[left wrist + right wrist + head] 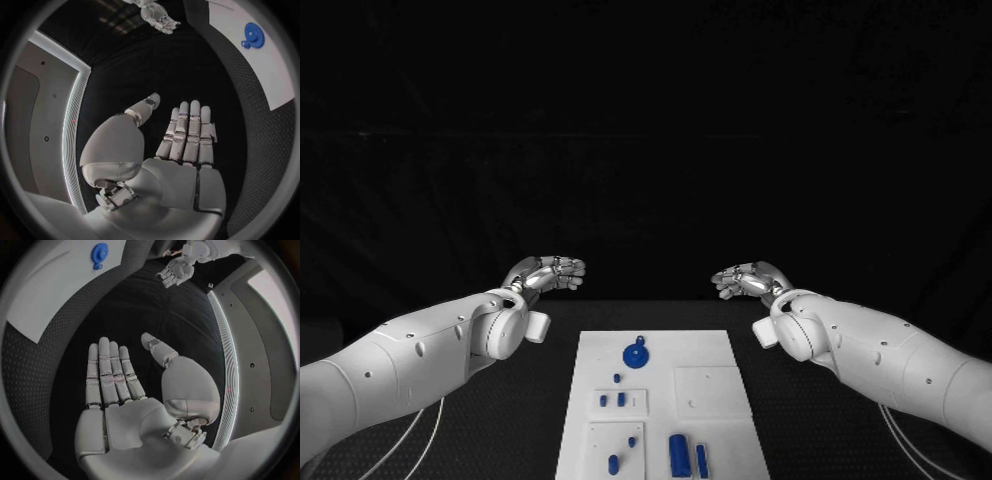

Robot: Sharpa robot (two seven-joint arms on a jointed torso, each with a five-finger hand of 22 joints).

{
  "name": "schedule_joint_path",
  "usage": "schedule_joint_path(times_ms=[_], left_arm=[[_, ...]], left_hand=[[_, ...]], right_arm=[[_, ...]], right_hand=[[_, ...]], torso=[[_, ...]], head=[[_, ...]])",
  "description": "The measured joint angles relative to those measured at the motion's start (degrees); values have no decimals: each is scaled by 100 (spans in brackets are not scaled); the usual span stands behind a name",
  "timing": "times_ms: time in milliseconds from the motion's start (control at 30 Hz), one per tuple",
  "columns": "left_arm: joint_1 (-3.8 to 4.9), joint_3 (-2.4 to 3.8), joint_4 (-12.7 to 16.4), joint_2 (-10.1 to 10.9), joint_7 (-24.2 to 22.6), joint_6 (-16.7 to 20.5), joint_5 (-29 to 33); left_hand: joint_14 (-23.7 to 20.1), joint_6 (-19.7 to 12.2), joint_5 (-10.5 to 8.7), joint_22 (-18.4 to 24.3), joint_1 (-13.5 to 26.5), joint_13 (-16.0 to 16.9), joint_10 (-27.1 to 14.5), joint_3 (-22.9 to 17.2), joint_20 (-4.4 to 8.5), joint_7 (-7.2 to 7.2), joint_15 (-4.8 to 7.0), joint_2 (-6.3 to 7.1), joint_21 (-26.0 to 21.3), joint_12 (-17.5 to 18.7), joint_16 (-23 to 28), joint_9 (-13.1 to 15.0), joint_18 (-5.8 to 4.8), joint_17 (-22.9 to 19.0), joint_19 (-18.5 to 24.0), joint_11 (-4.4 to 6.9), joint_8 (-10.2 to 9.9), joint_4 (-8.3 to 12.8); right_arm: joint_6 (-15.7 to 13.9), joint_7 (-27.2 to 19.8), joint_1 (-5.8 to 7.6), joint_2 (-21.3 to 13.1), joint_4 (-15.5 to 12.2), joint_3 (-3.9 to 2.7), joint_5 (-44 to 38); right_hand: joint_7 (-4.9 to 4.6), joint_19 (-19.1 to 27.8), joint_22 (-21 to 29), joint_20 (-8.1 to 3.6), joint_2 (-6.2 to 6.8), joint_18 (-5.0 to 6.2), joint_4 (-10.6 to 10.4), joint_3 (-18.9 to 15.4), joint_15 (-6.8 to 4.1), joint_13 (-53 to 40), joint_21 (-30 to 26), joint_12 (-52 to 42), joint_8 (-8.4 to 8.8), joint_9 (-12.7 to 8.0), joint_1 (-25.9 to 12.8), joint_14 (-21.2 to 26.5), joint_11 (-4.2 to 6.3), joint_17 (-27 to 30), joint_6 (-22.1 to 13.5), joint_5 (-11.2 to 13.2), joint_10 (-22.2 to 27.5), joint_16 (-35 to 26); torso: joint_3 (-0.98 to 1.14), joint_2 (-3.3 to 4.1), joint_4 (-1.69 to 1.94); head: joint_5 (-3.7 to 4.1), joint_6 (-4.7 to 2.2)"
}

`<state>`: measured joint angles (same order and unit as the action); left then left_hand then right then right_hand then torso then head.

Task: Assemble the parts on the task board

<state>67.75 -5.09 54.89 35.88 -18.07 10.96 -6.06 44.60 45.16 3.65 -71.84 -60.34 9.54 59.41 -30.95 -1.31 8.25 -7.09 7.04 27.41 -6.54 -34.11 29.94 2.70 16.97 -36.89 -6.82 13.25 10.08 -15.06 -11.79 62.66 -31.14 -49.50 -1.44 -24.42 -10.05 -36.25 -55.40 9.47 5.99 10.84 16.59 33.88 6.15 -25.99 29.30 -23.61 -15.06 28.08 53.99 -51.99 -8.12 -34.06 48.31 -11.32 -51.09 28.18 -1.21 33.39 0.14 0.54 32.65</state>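
Observation:
The white task board (711, 345) lies in the middle of the table near its front. A round blue part (636, 355) with a small tab sits at the board's far end. Several smaller blue parts follow, among them a thick cylinder (679, 455) near the front. My left hand (548, 273) hovers beyond the board's far left corner, and my right hand (747, 280) beyond its far right corner. Both are empty. In the wrist views the left hand (184, 140) and right hand (115, 380) have straight fingers with the thumb held apart. The round part (253, 36) (99, 252) shows there too.
The board has shallow square recesses (707, 388). A dark textured table surface (516, 420) surrounds it. Thin cables (427, 430) hang under my left arm. Each wrist view catches the opposite hand, the right one (157, 15) and the left one (181, 262).

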Motion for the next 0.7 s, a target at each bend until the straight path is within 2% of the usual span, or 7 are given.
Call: schedule_joint_path(times_ms=[167, 333, 367, 500, 567, 633, 700], left_arm=[[4, 8, -151, -40, -156, -58, 199], [4, 9, -175, -70, -248, -137, 309], [2, 8, -174, -71, -248, -138, 309], [-13, 11, -120, -37, -235, -118, 308], [-42, 33, -8, 4, -234, -80, 308], [-75, 54, 147, 44, -235, -23, 308], [-120, 90, 383, 96, -248, 84, 311]], left_hand=[[-659, -369, -51, 139, 340, -253, -552, 441, -135, -190, -110, 52, -467, 284, 577, -54, -228, -169, 561, 95, -130, 86], [-768, -424, -50, 168, 469, -336, -631, 597, -205, -182, -123, 54, -614, 284, 701, -52, -228, -205, 689, 108, -131, 79], [-1012, -679, -73, 301, 811, -377, -978, 763, -177, -217, -77, -1, -749, 293, 875, -222, -228, -298, 892, 135, -197, 14], [-2559, -2402, -215, 1297, 3184, -635, -3206, 1811, -40, -488, 272, -308, -1645, 458, 2014, -1462, -227, -925, 2149, 383, -705, -445], [-3050, -2948, -250, 1741, 3914, -717, -3911, 2143, 5, -575, 387, -414, -1929, 507, 2376, -1857, -227, -1124, 2546, 459, -866, -589], [-3477, -3423, -275, 3008, 4552, -789, -4525, 2431, 43, -651, 484, -502, -2174, 545, 2687, -2201, -227, -1298, 2892, 526, -1001, -717], [-3776, -3755, -282, 4217, 4999, -840, -4955, 2632, 71, -704, 552, -563, -2348, 572, 2907, -2441, -226, -1418, 3133, 574, -1101, -805]], right_arm=[[267, -134, -13, 81, 204, -37, 414], [399, -232, -20, 118, 254, -58, 611], [400, -232, -21, 118, 254, -58, 614], [372, -220, -22, 89, 194, -51, 616], [336, -220, -26, 44, 75, -47, 629], [284, -226, -35, -11, -78, -39, 654], [197, -255, -49, -90, -308, -28, 699]], right_hand=[[15, 221, 367, 200, -130, -24, -10, -292, 144, 1051, -500, 759, 0, -67, -10, 133, -88, 467, -129, 118, -197, -685], [25, 281, 472, 260, -161, -24, -16, -487, 178, 1367, -616, 995, 0, -112, -90, 167, -88, 632, -178, 133, -258, -849], [84, 528, 828, 194, -188, -23, -127, -712, 145, 1481, -792, 1107, 80, -302, -459, 497, -31, 834, -510, 214, 54, -996], [492, 1919, 2944, -316, -376, -484, -815, -1922, -198, 1991, -1760, 1675, 716, -1428, -2712, 2612, 347, 1992, -2457, 633, 2325, -1819], [626, 2358, 3612, -480, -433, -648, -1033, -2301, -309, 2149, -2061, 1853, 918, -1783, -3400, 3281, 467, 2356, -3071, 762, 3041, -2078], [740, 2742, 4196, -621, -485, -763, -1223, -2630, -400, 2285, -2324, 2006, 1097, -2093, -4000, 3862, 571, 2673, -3604, 872, 3668, -2302], [819, 3003, 4594, -719, -517, -790, -1353, -2855, -463, 2377, -2504, 2109, 1218, -2305, -4413, 4258, 643, 2890, -3969, 951, 4095, -2455]], torso=[[20, -62, 10], [42, -85, 16], [42, -85, 16], [44, -89, 16], [51, -102, 16], [65, -124, 10], [79, -146, 4]], head=[[-39, -104], [-65, -144], [-69, -146], [-69, -130], [-63, -87], [-62, -26], [-58, 36]])
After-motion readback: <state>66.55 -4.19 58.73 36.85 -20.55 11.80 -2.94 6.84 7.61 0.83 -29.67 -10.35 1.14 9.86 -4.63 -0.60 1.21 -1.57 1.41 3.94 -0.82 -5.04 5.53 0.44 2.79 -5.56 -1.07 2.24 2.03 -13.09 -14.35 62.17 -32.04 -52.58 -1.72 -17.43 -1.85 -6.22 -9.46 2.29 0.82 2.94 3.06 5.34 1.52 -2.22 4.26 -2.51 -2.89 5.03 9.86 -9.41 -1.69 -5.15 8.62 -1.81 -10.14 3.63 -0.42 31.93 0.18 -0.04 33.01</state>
